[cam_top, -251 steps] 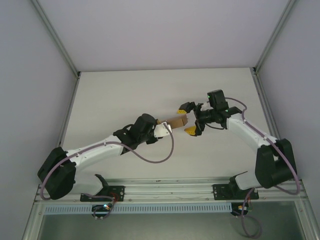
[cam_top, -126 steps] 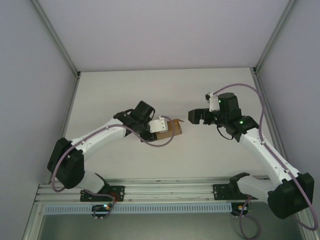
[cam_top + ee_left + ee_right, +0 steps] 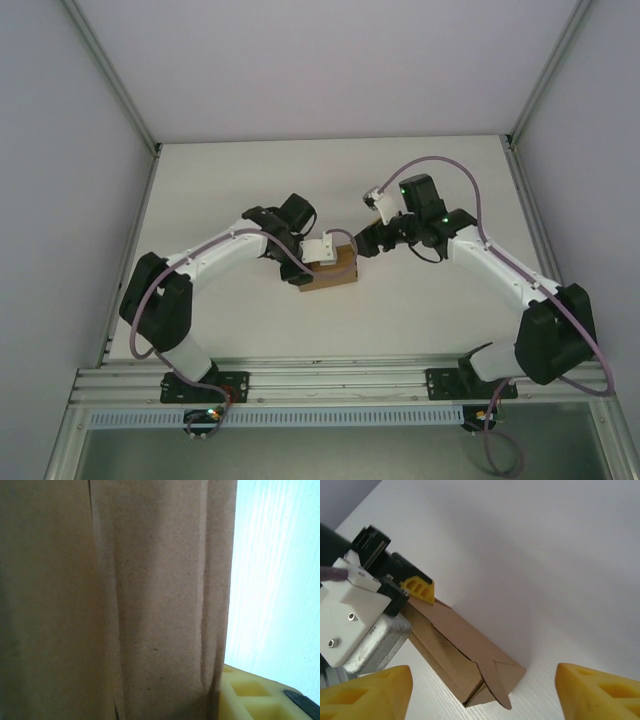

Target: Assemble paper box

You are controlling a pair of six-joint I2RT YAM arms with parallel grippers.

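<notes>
- The paper box (image 3: 338,270), plain brown cardboard, lay near the middle of the desk (image 3: 230,180).
- At its end nearest my right side, a pointed flap (image 3: 497,672) stuck out, not fully tucked in.
- My left fingers (image 3: 418,588) were clamped on the box's opposite end.
- My right fingers (image 3: 367,690) stood wide apart just short of the flap end, holding nothing.

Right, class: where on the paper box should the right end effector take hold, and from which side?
Probably its free end, by the pointed flap, coming end-on from the side opposite the left end effector, which clamps the other end. The paper box is long and flat, so the right end effector, jaws open, should close across its thin dimension.
</notes>
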